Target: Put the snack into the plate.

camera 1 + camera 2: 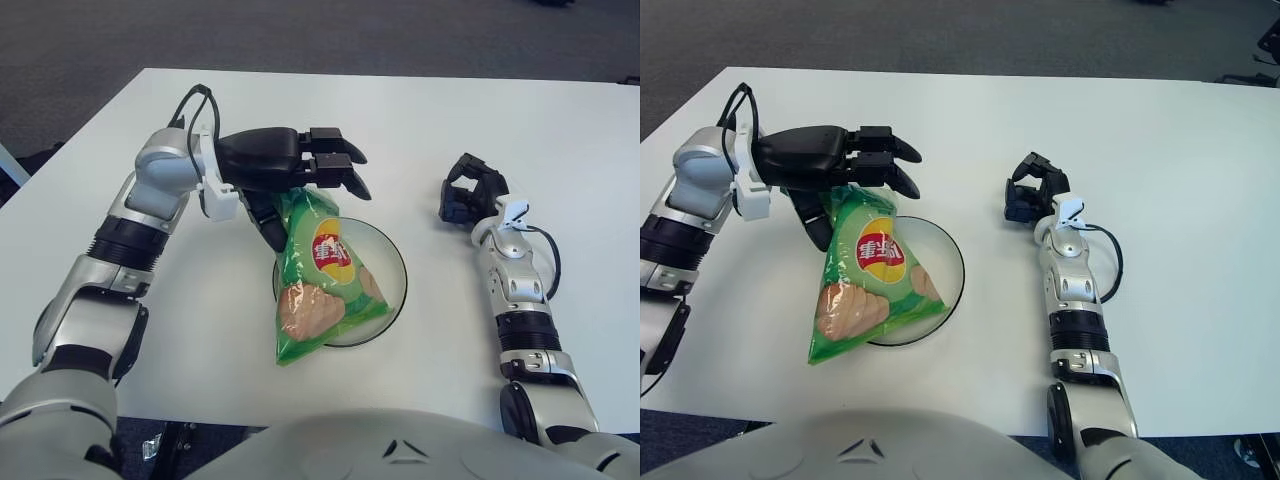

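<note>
Left eye view: left hand (300,175) above the far-left rim of the plate (393,262), upper fingers (345,170) stretched forward over the top of the snack (322,270), thumb down along the bag's left edge. Green bag lying across the plate, lower corner hanging past the near rim onto the table (220,330). Hard to tell whether the top seam sits pinched between thumb and fingers or lies free beneath them; looks loosened, fingers extended rather than curled. Right hand (470,195) well apart to the right of the plate, fingers curled, holding nothing.

Right eye view: same layout, left hand (845,165) over the bag's upper end, snack (865,280) resting mostly inside the plate (952,265) with its near-left corner overhanging. Right hand (1032,195) beside bare tabletop, idle.

Step in hand, by judgement: release at the end of placement. Next move calls for full opening of the fingers, then a lift up and away without dragging the bag off the rim; perhaps a nudge to centre it.
</note>
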